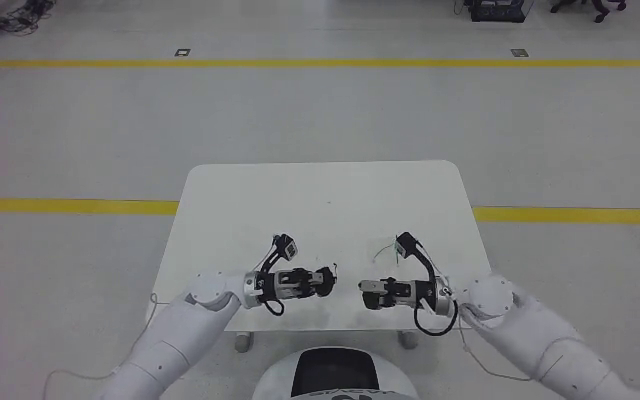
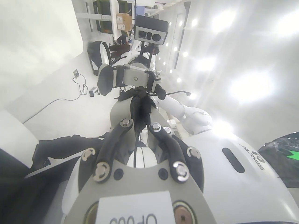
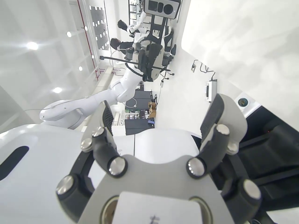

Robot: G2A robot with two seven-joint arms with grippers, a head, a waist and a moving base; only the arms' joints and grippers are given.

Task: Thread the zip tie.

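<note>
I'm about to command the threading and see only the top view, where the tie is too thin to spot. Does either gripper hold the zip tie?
Observer: Yes, the left gripper is shut on the zip tie.
Operator: And the right gripper?
Observer: Open; its fingers stand wide apart with nothing between them.
Operator: How does the tie sit in the grip?
Observer: Crosswise, an end sticking out on each side of the left gripper.
</note>
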